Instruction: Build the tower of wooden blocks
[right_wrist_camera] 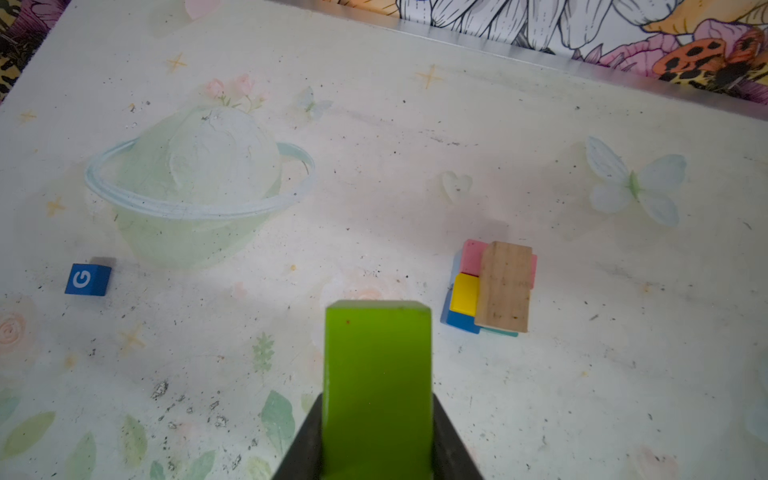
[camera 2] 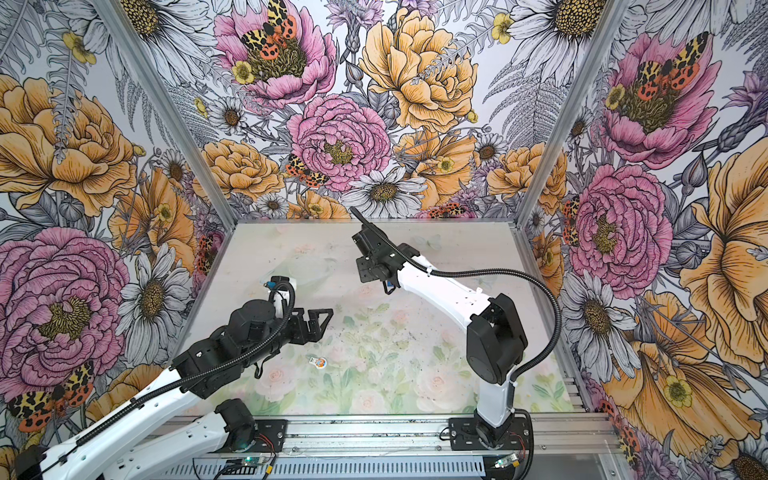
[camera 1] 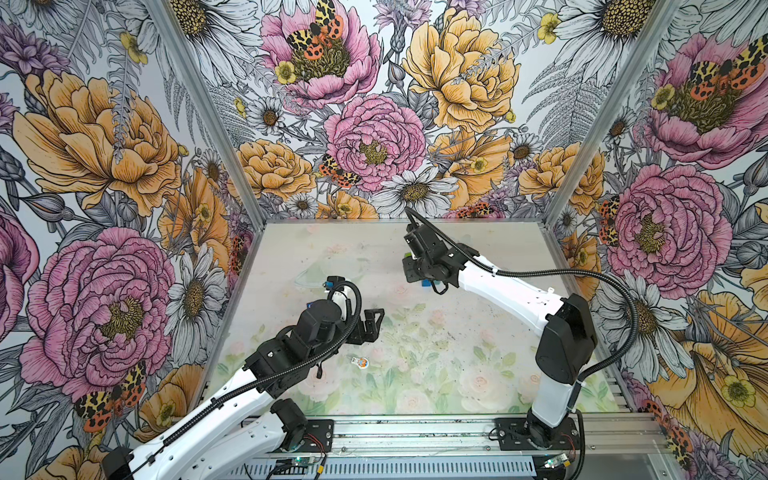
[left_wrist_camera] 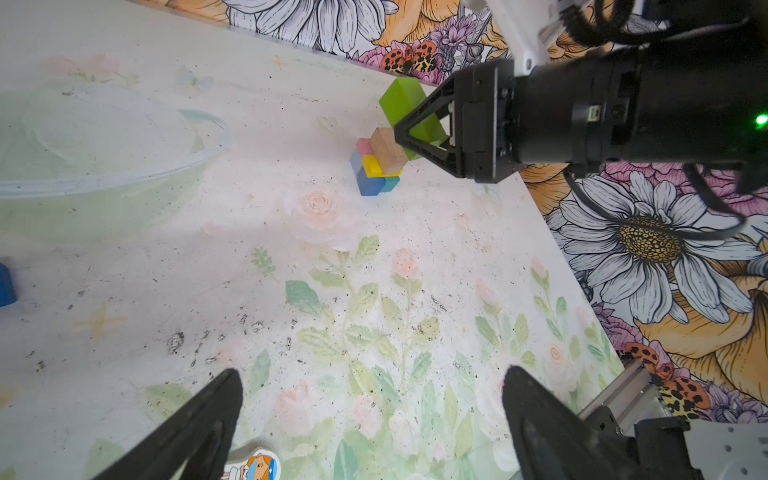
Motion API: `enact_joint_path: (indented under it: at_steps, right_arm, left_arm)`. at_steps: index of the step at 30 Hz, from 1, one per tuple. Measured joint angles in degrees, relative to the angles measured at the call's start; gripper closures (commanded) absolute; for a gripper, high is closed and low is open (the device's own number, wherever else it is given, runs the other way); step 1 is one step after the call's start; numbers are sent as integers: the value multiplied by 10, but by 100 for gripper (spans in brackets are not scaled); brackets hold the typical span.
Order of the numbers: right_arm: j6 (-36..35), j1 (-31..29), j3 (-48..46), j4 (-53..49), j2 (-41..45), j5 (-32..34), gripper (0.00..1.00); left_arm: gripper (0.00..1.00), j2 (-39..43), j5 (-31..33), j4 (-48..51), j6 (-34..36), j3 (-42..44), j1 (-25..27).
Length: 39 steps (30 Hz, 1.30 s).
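The tower (right_wrist_camera: 494, 286) stands at mid-table: blue and teal cubes lowest, yellow and pink bricks on them, a bare-wood brick across the top. In the left wrist view the tower (left_wrist_camera: 378, 166) sits just under the right gripper (left_wrist_camera: 419, 137). My right gripper (right_wrist_camera: 377, 409) is shut on the green brick (right_wrist_camera: 376, 365), which hangs in the air close above and beside the tower, touching nothing. In both top views the arm hides most of the tower; only a blue corner (camera 1: 426, 284) shows. My left gripper (left_wrist_camera: 370, 382) is open and empty, hovering nearer the front (camera 1: 374, 320).
A loose dark blue cube (right_wrist_camera: 87, 279) marked G lies apart from the tower, beside the printed ringed planet (right_wrist_camera: 199, 183). A small cartoon sticker (camera 1: 359, 362) lies on the mat near the left gripper. Flowered walls (camera 1: 124, 166) close three sides.
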<state>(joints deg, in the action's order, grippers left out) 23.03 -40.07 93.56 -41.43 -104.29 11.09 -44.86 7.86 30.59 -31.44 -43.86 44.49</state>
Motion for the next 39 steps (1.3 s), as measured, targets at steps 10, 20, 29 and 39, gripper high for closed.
enact_joint_path:
  at_steps: [10, 20, 29, 39]
  right_arm:
    - [0, 45, -34, -10, 22, 3, 73]
    - [0, 84, -34, -12, 14, -1, 73]
    - [0, 98, -5, -17, -60, -17, 73]
    - [0, 102, 48, -21, -99, -26, 73]
  left_arm:
    - [1, -113, -73, -53, 34, -49, -37]
    - [1, -208, -123, -99, 55, -83, -58]
    - [1, -240, -159, -118, 60, -87, -85]
    - [1, -243, -178, -129, 62, -87, -106]
